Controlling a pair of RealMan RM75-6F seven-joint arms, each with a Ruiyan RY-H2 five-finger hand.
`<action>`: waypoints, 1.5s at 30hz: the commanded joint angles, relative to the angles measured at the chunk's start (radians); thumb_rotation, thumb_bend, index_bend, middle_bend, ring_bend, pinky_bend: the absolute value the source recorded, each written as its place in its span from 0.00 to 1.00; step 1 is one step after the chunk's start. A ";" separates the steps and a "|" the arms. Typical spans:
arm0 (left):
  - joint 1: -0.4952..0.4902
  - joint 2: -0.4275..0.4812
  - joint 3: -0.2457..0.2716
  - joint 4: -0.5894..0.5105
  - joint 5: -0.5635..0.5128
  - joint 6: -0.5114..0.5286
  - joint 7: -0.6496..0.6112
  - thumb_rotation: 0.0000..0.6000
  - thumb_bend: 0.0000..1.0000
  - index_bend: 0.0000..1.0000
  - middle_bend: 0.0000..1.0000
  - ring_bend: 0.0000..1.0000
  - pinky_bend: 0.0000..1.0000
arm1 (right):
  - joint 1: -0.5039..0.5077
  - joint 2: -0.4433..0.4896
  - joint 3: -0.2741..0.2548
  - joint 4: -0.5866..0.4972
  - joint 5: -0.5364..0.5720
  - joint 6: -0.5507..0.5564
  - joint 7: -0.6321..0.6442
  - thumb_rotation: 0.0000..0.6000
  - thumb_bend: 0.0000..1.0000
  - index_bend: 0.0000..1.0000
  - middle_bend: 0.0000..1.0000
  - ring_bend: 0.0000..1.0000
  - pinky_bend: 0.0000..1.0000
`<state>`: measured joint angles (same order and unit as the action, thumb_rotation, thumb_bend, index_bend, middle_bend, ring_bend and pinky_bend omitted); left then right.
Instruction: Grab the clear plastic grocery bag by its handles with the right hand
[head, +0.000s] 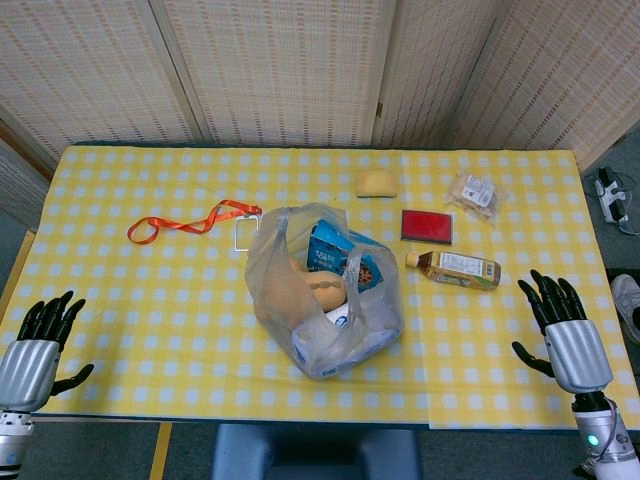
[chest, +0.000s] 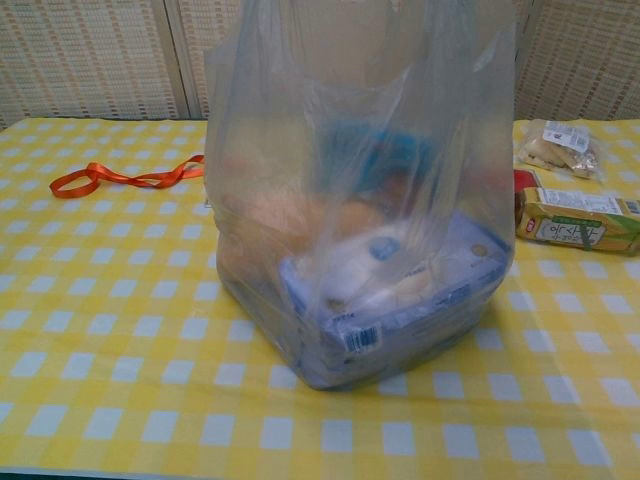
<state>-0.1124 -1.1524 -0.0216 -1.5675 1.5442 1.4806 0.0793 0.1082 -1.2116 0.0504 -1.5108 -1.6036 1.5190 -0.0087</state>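
A clear plastic grocery bag stands in the middle of the yellow checked table, filled with packaged food; its handles sit loose at the top. Up close in the chest view the bag fills the centre. My right hand hovers at the table's front right edge, fingers spread, holding nothing, well to the right of the bag. Over at the front left corner, my left hand is also spread and holds nothing. Neither hand shows in the chest view.
An orange lanyard with a clear badge holder lies left of the bag. Behind and right of the bag are a bun, a red flat box, a snack packet and a lying tea bottle.
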 joint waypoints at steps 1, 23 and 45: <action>0.000 -0.002 -0.003 0.000 -0.005 0.001 0.003 1.00 0.21 0.00 0.00 0.00 0.00 | 0.004 -0.005 0.004 0.008 -0.002 0.002 0.009 1.00 0.25 0.00 0.00 0.00 0.00; -0.002 0.027 0.007 -0.042 -0.014 -0.015 -0.005 1.00 0.22 0.00 0.00 0.00 0.00 | 0.118 0.056 -0.084 -0.069 -0.289 0.088 0.643 1.00 0.25 0.00 0.00 0.00 0.00; 0.015 0.080 0.018 -0.096 -0.037 -0.031 -0.027 1.00 0.21 0.00 0.00 0.00 0.00 | 0.362 0.011 -0.043 -0.174 -0.288 -0.001 1.018 1.00 0.25 0.00 0.00 0.00 0.00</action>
<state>-0.0971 -1.0723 -0.0036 -1.6640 1.5072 1.4500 0.0526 0.4430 -1.1845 -0.0112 -1.6857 -1.9222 1.5457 0.9810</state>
